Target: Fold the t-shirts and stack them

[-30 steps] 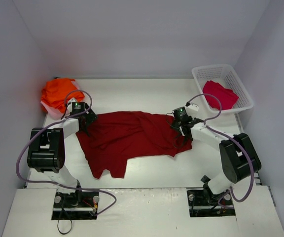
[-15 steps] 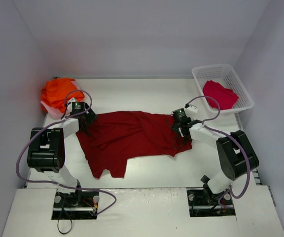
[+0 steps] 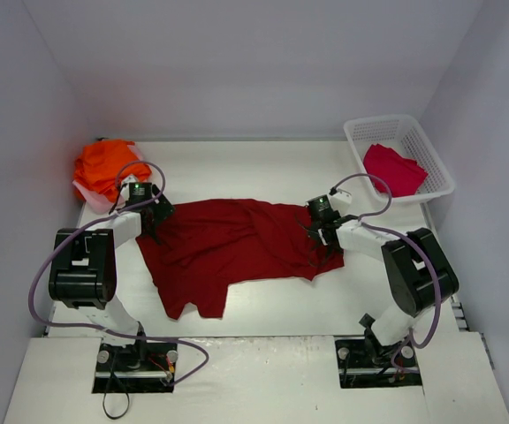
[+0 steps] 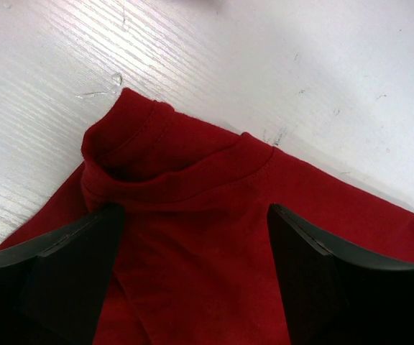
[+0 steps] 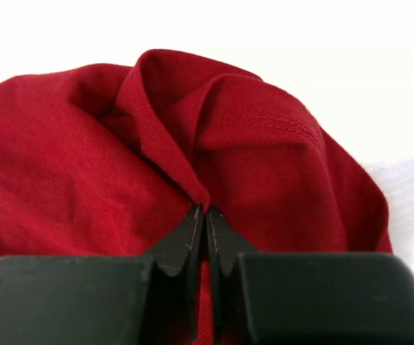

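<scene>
— Centre of the overhead view?
— The dark red t-shirt (image 3: 228,243), spread open and rumpled across the middle of the white surface (image 3: 263,172), with one flap trailing toward the near edge

— At the shirt's left end?
— The left gripper (image 3: 153,215), lowered to the far-left corner of the cloth and released, with black fingers (image 4: 63,273) set wide apart on either side of a turned-up, stitched hem; pale surface just beyond that hem in the wrist view

— And at the right end?
— The right gripper (image 3: 319,225), down on the right-hand part of the same garment and clenched on it, with fingertips (image 5: 187,241) pressed tight together and a raised ridge of dark red fabric caught at the very tips; creases fanning from that pinch back into the cloth

— Anything else on the surface?
— In the far-left corner, just beyond the left gripper, bright orange t-shirts (image 3: 102,166) in a loose heap. In the far-right corner, a white lattice basket (image 3: 378,121) with a crimson t-shirt (image 3: 394,170) crumpled inside, well apart from the dark red one. Pale walls (image 3: 254,71) on three sides

— Folded or stacked so far?
— Hard to tell for the orange heap; the dark red t-shirt lying unfolded, flat through the middle and bunched along its right side at the right gripper, with both arms reaching in from the near edge to opposite ends of the cloth
</scene>
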